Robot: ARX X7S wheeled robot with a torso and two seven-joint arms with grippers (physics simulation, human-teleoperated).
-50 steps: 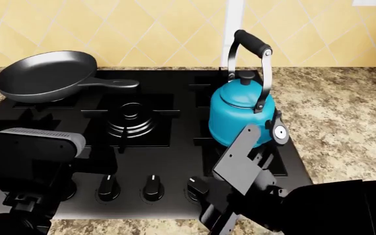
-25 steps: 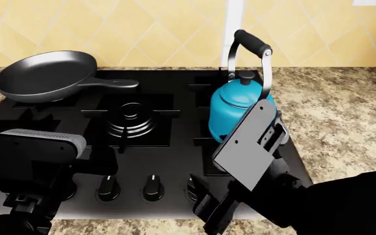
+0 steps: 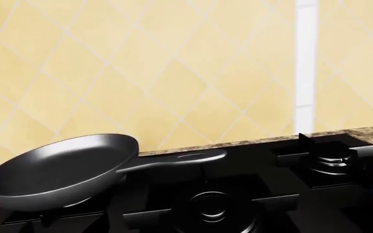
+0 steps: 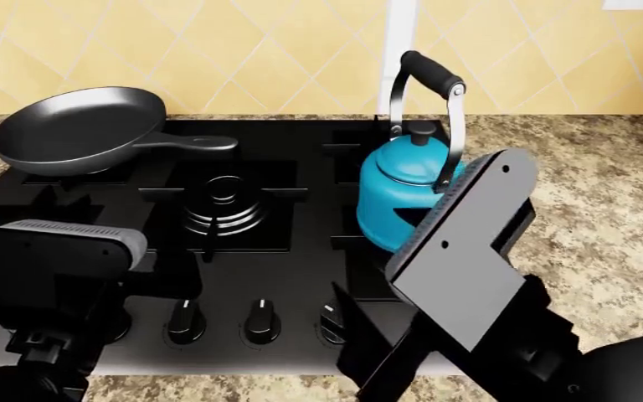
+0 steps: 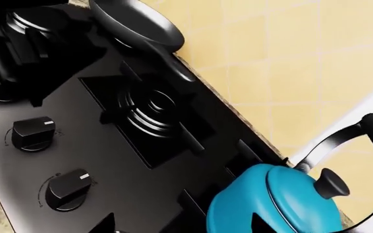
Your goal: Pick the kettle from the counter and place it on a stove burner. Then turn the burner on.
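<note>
The teal-blue kettle (image 4: 407,182) stands upright on the right side of the black hob, its arched handle (image 4: 431,75) up. The stove burner under it is hidden; only a grate arm (image 4: 347,241) shows. My right arm (image 4: 461,243) rises in front of the kettle's lower right and covers part of it. In the right wrist view the right gripper (image 5: 185,226) is open; its fingertips (image 5: 112,224) straddle the hob just short of the kettle (image 5: 274,206) and touch nothing. My left arm (image 4: 67,243) hangs low at the front left, its fingers hidden. The granite counter (image 4: 595,209) surrounds the hob.
A black frying pan (image 4: 76,127) sits on the back-left burner, its handle pointing right. The wide multi-ring burner (image 4: 223,201) is at the hob's centre. A row of black knobs (image 4: 260,318) lines the front edge. A small burner (image 3: 332,162) lies behind the kettle.
My right arm has lifted and swung up to the right, now covering more of the kettle's front. Kettle, pan and left arm have not moved.
</note>
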